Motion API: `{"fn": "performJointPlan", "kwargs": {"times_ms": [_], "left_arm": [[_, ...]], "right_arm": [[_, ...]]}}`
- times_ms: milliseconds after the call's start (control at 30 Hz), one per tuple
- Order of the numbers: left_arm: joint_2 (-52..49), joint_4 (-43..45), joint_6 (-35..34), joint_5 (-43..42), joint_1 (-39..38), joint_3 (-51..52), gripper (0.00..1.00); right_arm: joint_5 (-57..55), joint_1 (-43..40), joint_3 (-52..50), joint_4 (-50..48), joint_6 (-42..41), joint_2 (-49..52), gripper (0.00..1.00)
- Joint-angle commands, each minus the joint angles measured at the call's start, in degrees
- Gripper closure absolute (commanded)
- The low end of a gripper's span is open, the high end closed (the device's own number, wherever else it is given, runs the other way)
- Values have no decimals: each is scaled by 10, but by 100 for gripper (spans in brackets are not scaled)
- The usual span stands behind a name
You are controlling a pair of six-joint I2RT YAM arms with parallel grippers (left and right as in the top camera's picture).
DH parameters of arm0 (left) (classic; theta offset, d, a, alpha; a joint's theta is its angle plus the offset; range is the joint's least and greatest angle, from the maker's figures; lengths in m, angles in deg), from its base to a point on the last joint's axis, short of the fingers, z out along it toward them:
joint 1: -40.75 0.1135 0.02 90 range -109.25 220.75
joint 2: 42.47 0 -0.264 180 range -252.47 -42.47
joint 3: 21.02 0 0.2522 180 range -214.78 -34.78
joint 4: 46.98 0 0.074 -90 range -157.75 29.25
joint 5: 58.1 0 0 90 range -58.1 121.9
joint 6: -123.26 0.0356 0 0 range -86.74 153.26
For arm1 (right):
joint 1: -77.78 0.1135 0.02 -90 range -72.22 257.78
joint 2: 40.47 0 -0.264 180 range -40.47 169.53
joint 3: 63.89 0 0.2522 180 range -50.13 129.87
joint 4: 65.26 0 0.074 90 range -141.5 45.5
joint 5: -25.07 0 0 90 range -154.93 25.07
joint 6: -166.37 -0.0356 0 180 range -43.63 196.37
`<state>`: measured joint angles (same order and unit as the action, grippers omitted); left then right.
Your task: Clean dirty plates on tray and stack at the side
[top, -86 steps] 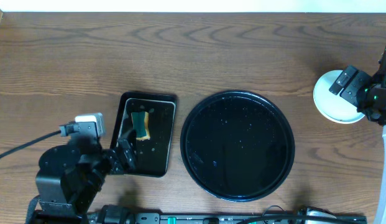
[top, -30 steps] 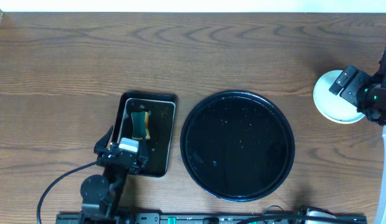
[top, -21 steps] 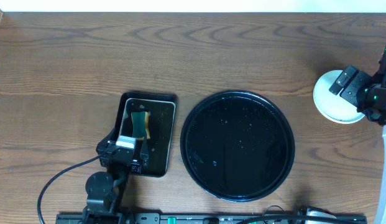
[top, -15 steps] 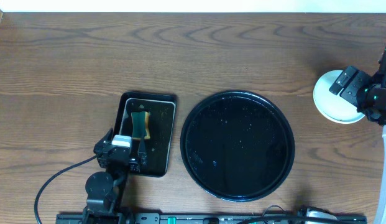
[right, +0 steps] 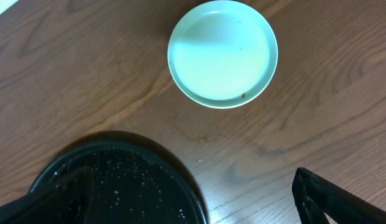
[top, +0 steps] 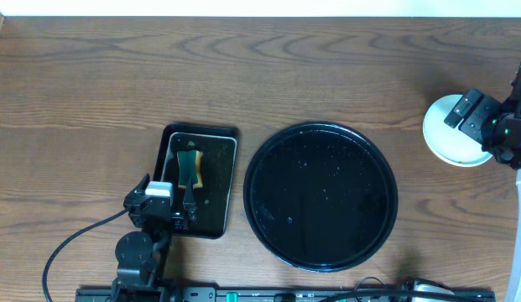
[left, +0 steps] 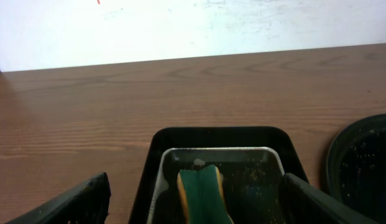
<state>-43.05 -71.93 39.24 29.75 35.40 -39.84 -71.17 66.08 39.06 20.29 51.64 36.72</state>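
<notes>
Left gripper (top: 166,195): jaws spread wide, gripping nothing, poised over the near end of the small rectangular black tray (left: 217,133).
Sponge: green-and-yellow sponge (left: 204,194) lying in that tray, dead ahead and in line with the gap between the jaws, long axis running straight away from the gripper.
Right gripper (right: 193,180): wide open, empty, hovering at the far right of the wooden worktop (top: 243,75).
Plates: pale blue round plate (right: 222,53) on the worktop just ahead of the right gripper, well apart from the large round glossy black tray (top: 321,197); number stacked beneath impossible to tell.
Round tray: bare of plates, speckled with droplets.
Nearer arm: left for the sponge, right for the plate.
Likely stage: cleaning seemingly not yet begun.
</notes>
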Motion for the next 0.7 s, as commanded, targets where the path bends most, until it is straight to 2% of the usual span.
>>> {"fn": "performJointPlan", "kwargs": {"times_ms": [0,667], "left_arm": [[3,0,-5,14,2,17,14],[3,0,-5,14,2,17,14]], "right_arm": [[-8,7,3,0,8,-5,1],[-23,6,3,0,16,-5,1]]}}
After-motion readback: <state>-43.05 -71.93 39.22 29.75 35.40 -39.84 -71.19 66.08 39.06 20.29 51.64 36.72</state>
